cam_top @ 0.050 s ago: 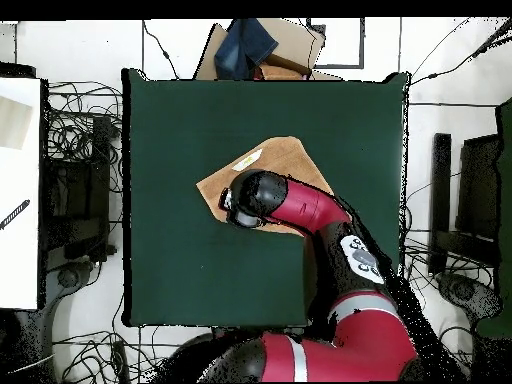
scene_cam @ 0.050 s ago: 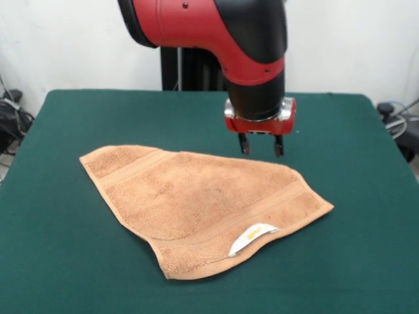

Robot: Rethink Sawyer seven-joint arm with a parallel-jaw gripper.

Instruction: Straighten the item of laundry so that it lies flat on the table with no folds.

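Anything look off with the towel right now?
Yes. The towel lies folded into a rough triangle rather than a flat rectangle, its white label exposed on the near edge. The gripper hangs above its far edge.

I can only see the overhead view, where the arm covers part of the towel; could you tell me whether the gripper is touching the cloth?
Observer: From the front, the gripper hangs above the towel's far edge, with its two fingers spread and nothing between them.
Operator: Thank you. Does the towel lie flat?
Observer: No. It forms a rough triangle, with a layer folded under along the far edge.
Operator: Is the label visible from your side?
Observer: Yes, the white label with its yellow mark lies on top of the towel, by its near edge.
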